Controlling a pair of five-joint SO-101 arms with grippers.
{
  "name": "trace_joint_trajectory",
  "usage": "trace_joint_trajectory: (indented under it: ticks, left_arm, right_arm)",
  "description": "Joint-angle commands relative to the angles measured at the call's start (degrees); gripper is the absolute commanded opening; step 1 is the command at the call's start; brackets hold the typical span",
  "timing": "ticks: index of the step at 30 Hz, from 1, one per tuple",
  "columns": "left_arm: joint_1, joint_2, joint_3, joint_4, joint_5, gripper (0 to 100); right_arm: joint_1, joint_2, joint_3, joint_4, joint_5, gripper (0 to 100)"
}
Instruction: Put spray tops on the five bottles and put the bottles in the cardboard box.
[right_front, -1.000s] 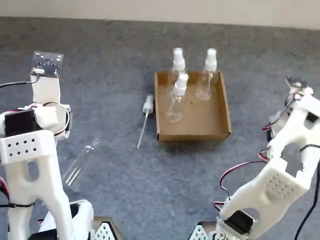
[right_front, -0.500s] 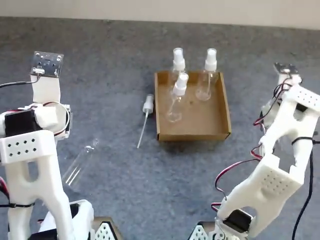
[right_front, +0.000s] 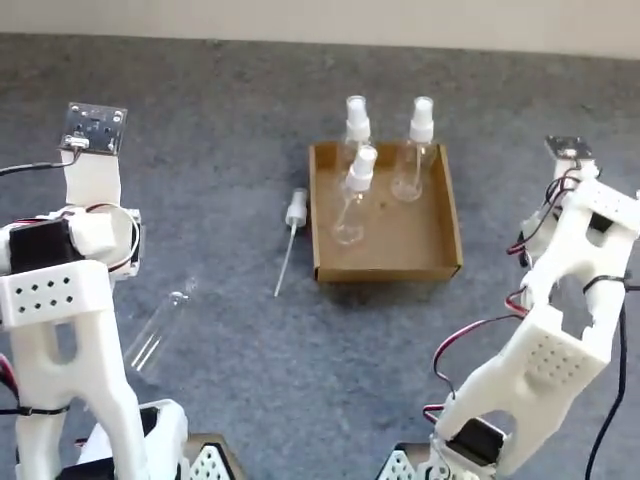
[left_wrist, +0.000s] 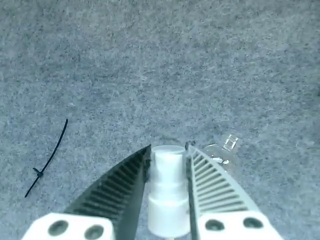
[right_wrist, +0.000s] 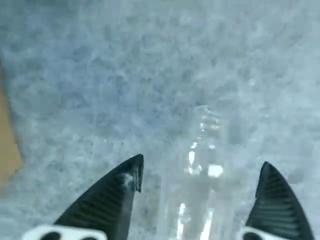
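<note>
In the middle of the grey, felt-like desk (right_front: 230, 120) sits a shallow, square cardboard box (right_front: 440, 262) with low brown walls. Three clear bottles (right_front: 348, 222) stand upright inside it, each narrow and round, each crowned with a white plastic spray top. Just beside the box's outer wall, on the side of the left arm (right_front: 60, 300), a loose spray top (right_front: 295, 207) lies flat on the desk, its thin dip tube trailing away from the box.

Near the left arm an uncapped bottle (right_front: 165, 318) lies on its side, glassy and see-through. In the left wrist view the left jaws, black and ribbed on their inner faces, are clamped on another white spray top (left_wrist: 167, 190), a stepped cylinder held upright between them. The open neck of the uncapped bottle (left_wrist: 223, 149) rests on the desk just past one jaw tip, apart from the held top. A thin black cable tie (left_wrist: 47, 160) lies on the desk off to the side.

The right arm (right_front: 570, 270) stands on the other side of the box. Its right jaws are spread wide, and a clear bottle (right_wrist: 205, 190) without a top lies on the desk between them, touching neither tip. A brown corner of the box (right_wrist: 7, 145) shows nearby.
</note>
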Motion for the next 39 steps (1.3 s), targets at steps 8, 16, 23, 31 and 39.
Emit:
trace_joint_trajectory:
  ticks: [8, 16, 23, 31, 39]
  left_arm:
    - [0.92, -1.27, -0.40, 0.44, 0.26, 5]
    - [0.92, -1.27, -0.40, 0.35, 0.26, 5]
    - [0.92, -1.27, -0.40, 0.44, 0.26, 5]
    - [0.92, -1.27, -0.66, 0.44, 0.35, 5]
    - [0.92, -1.27, -0.84, 0.44, 0.35, 5]
  right_arm:
    - [1.98, 1.63, -4.09, -0.31, 0.88, 24.9]
    - [1.98, 1.63, -8.40, -0.13, 0.88, 24.6]
    - [1.98, 1.89, -8.31, -0.13, 1.05, 19.8]
    - [1.63, 0.57, -12.09, 7.78, 1.14, 0.3]
    - [0.84, -6.90, -29.05, 16.75, 0.00, 0.4]
